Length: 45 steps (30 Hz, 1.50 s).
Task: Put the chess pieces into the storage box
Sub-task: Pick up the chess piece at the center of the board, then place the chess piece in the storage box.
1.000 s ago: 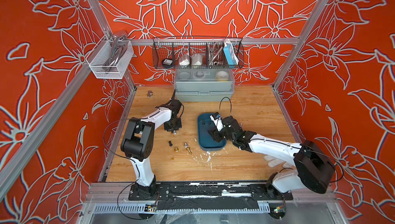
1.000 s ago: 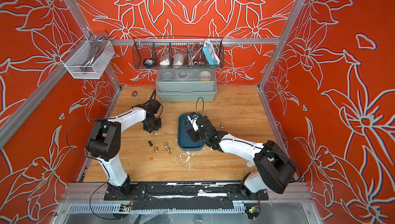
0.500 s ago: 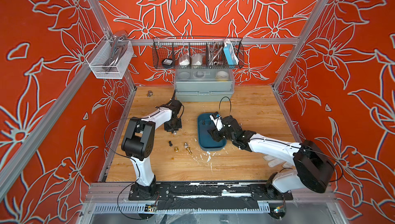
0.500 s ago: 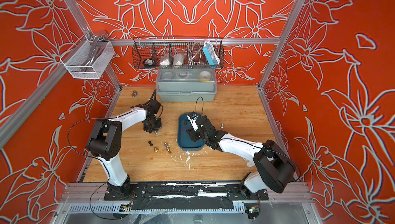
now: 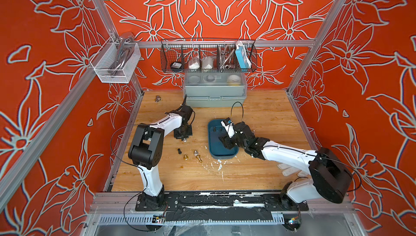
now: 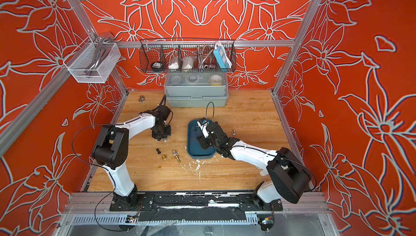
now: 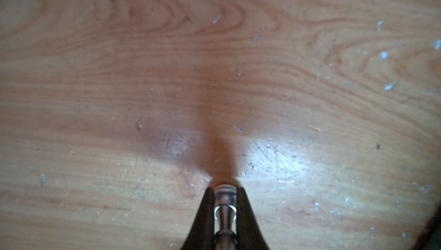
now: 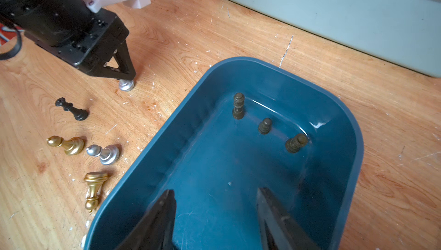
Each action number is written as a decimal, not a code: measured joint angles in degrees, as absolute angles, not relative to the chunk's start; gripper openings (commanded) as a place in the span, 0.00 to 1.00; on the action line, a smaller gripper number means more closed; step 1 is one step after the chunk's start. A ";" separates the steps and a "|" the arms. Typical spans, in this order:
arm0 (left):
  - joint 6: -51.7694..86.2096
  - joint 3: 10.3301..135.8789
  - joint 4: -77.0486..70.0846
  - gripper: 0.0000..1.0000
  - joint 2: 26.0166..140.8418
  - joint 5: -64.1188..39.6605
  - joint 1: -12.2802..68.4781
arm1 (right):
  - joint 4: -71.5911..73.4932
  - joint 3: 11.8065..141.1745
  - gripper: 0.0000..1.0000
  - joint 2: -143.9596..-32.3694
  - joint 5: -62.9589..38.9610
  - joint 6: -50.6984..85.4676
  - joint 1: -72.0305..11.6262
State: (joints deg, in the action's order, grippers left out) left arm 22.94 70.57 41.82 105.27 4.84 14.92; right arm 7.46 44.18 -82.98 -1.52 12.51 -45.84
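Beside the storage box, left claw pinches a silver piece near loose pieces; right claw gapes over it.

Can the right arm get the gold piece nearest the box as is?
Likely yes: right gripper hangs open, empty, over the storage box; the gold piece lies just outside its wall, nothing above it.

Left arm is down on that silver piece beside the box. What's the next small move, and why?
Probably lift the left gripper straight up. Its jaws are shut on the silver piece, whose base appears to sit on the table; it must clear the rim of the box before crossing. The right gripper hangs open over the box.
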 measured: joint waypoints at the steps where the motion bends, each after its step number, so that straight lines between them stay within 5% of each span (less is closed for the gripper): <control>1: 22.94 70.78 42.15 0.10 105.01 5.15 15.40 | 7.44 44.18 0.59 -82.98 -1.13 12.56 -45.84; 12: 23.38 80.95 48.36 0.10 95.59 8.97 25.21 | 8.29 41.60 0.60 -76.25 4.71 14.59 -45.41; 22: 23.86 93.65 50.92 0.10 99.15 8.27 37.50 | 13.52 30.52 0.78 -63.75 9.13 20.12 -38.96; 28: 23.83 94.52 50.48 0.10 107.15 5.87 38.15 | 14.41 29.69 0.91 -62.50 10.83 21.54 -38.15; 45: 22.96 98.96 48.84 0.10 120.16 6.17 38.09 | 17.21 27.86 0.98 -61.25 11.88 21.76 -38.15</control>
State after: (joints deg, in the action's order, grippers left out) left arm 22.96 98.96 48.84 120.16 6.17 38.09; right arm 17.21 27.86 -61.25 11.88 21.76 -38.15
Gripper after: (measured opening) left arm 0.123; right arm 0.965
